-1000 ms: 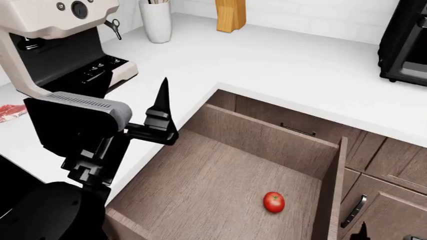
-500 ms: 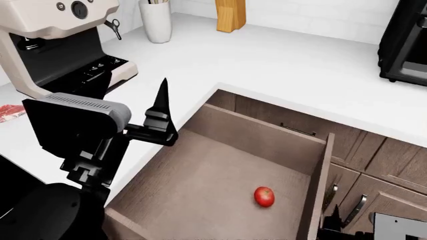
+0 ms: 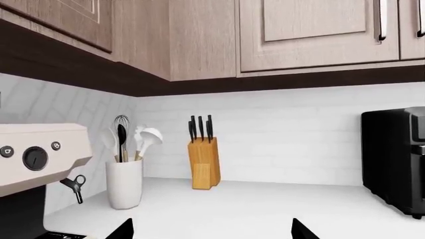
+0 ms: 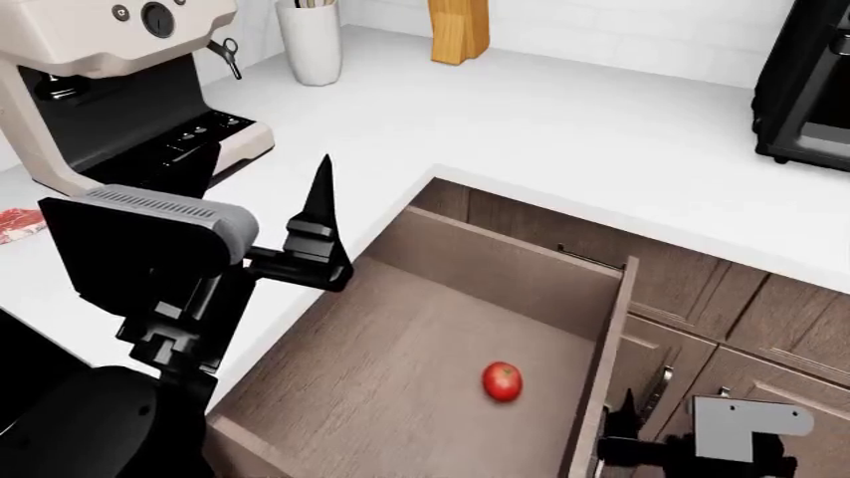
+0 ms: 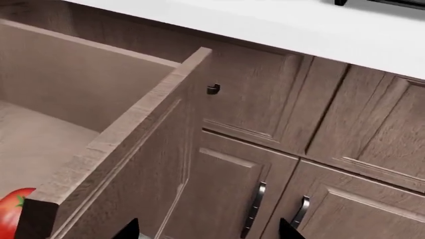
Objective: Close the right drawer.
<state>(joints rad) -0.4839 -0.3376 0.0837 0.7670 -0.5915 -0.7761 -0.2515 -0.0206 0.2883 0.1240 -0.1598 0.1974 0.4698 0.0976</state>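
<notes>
The right drawer (image 4: 439,339) stands open below the white counter, its flat front panel (image 4: 600,368) facing right. A red tomato (image 4: 503,381) lies on its floor. My right gripper (image 4: 622,430) is open, low at the panel's outer face, which the right wrist view shows close by (image 5: 126,149). The jaws stand wide apart with nothing between them (image 5: 207,231). My left gripper (image 4: 273,194) is open and empty above the counter left of the drawer, pointing up; the left wrist view (image 3: 211,231) shows the back wall.
A coffee machine (image 4: 119,80) stands at the left, a utensil pot (image 4: 310,40) and a knife block (image 4: 460,30) at the back, a black oven (image 4: 803,90) at the right. Cabinet doors with vertical handles (image 5: 256,209) lie right of the drawer.
The drawer's front panel has slid left, and the tomato has moved left with it. My right gripper has come up into view at the panel. The left arm has barely moved.
</notes>
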